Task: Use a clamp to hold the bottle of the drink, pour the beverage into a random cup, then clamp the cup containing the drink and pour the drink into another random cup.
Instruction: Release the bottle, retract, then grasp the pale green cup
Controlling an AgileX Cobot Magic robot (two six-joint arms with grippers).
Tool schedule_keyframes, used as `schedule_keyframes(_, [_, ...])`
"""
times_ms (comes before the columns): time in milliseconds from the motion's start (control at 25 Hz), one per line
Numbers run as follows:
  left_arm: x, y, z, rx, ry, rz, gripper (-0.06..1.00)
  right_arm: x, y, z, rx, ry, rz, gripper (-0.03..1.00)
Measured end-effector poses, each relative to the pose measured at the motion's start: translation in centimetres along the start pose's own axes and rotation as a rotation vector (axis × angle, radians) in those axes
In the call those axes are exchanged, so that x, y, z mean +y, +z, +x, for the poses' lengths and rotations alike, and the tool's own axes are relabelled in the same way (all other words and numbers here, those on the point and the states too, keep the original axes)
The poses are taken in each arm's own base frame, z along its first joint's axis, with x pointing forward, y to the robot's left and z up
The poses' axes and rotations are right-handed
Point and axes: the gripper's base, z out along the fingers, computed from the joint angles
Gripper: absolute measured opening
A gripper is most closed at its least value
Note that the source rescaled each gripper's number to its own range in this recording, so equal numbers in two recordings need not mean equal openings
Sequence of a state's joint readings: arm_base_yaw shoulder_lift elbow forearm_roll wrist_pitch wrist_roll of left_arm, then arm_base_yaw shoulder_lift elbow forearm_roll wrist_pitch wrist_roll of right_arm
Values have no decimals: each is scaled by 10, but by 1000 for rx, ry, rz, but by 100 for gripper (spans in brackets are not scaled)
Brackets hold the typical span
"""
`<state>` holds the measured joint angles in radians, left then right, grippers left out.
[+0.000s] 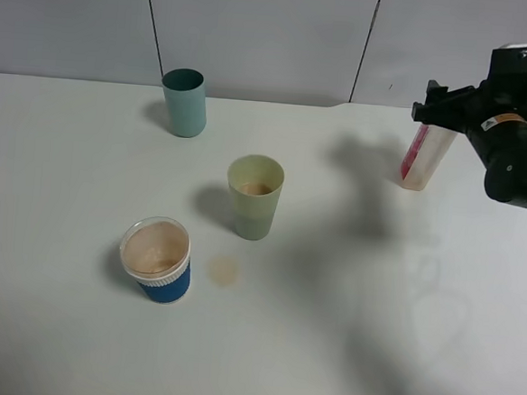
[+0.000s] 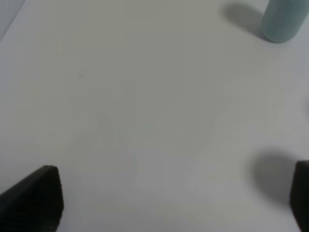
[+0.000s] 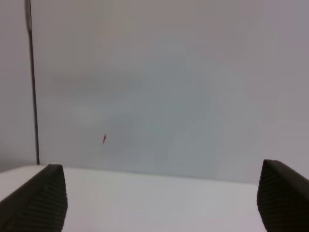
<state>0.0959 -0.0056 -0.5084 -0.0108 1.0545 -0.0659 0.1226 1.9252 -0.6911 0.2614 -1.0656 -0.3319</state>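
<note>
Left gripper [image 2: 171, 198]: jaws spread wide, empty, above bare table [image 2: 145, 96]
Blue cup [image 1: 156, 276]: near front edge, beverage [image 1: 156, 249] inside
Yellow-green cup [image 1: 254, 206]: mid-table, a little beverage at its bottom
Bottle [image 1: 426, 156]: standing toward back-right corner
Right gripper [image 3: 164, 198]: partly open, holding nothing
Progress: bottle pour looks done; cup-to-cup pour remains
Views: only exterior high shows bottle and filled cups; right wrist faces wall [image 3: 169, 96]
</note>
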Motion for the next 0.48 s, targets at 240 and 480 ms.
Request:
schedule_keyframes(240, [0,0,0,0,0,0,95,-8,-8,-32,-66,-11,7,63])
schedule_keyframes(480, [0,0,0,0,0,0,95,-19,-27,-75,-91,-29,-10,63])
